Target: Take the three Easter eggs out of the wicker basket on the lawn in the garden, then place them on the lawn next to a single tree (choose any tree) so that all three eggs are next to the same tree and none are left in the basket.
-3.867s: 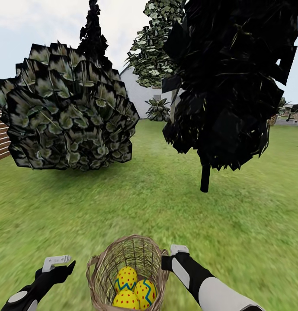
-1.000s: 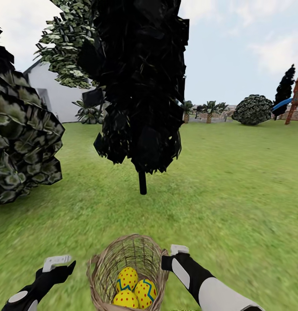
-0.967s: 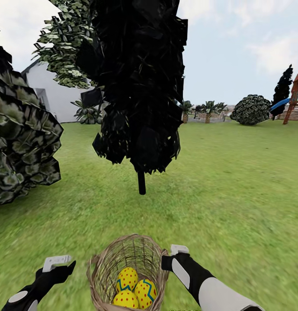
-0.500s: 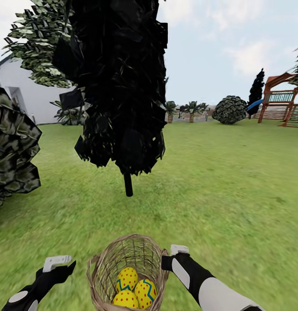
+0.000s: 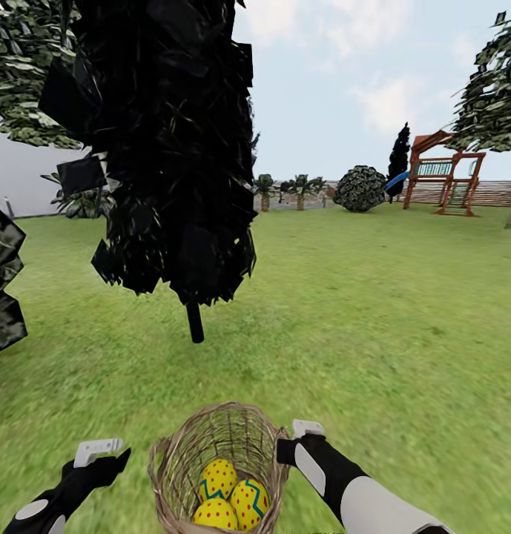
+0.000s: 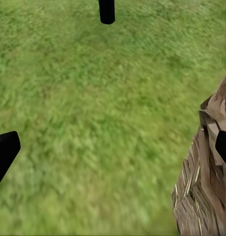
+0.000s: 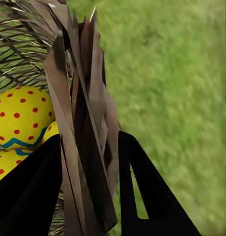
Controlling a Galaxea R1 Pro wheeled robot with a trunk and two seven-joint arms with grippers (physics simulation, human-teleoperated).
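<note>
While the right claw (image 7: pixel 88 187) clamps the rim of the wicker basket (image 5: pixel 219 445) between its 2 fingers, the basket hangs low in the head view, over the lawn (image 5: pixel 374 319). 3 Easter eggs (image 5: pixel 224 493) lie inside, touching each other. Left claw (image 5: pixel 99 450) hovers just beside the basket's other side, fingers spread wide, gripping nothing. Dark tree with thin black trunk (image 5: pixel 195 322) stands ahead to the left. Playset (image 5: pixel 442 172) and fence (image 5: pixel 492 194) far off at right.
</note>
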